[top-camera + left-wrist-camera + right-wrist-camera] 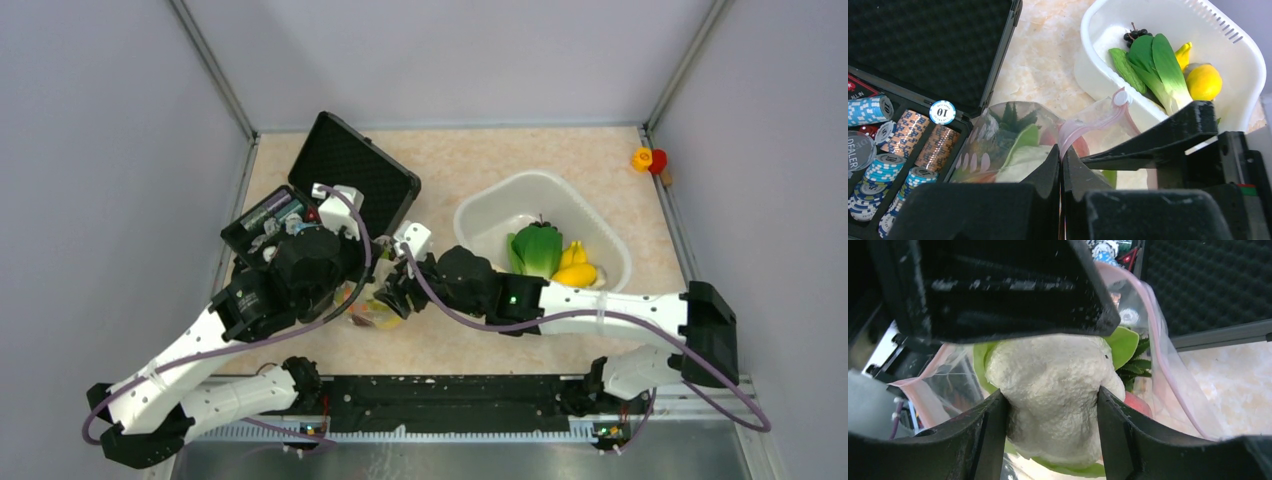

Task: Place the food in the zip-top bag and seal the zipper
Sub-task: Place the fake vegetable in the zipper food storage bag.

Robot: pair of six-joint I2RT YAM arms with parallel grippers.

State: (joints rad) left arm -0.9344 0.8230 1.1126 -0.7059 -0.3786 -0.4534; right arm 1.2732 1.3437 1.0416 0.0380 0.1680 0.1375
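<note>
- The zip-top bag (pixel 980 137) lies on the table (pixel 470 160) left of the middle, nearer the near edge than the far one, with both arms meeting over it.
- The left gripper (pixel 1061 161) has its fingers pressed together on the zipper (pixel 1083 125), pinching the pink strip and holding that side of the mouth up.
- The right gripper (pixel 1052 396) is clamped on the cauliflower (pixel 1048 365), one finger against each side. The cauliflower sits in the bag's mouth, with clear film and pink strip running round its right side.
- In the right wrist view, the black body of the left gripper hangs close above the cauliflower and covers the top of the opening.
- Inside the bag a pineapple crown (pixel 1010 117) and something red show through the film.
- An open black case (pixel 355 165) stands just behind the bag toward the far left corner. Its tray of poker chips (pixel 890 165) is close to the bag's side.
- A white tub (pixel 1243 55) sits right of the middle, near the bag. It holds a green leafy stalk (pixel 1158 65), a yellow mango (pixel 1203 81) and a small dark fruit (pixel 1135 35).
- A small red and yellow toy (pixel 648 160) lies at the far right corner, well apart.
</note>
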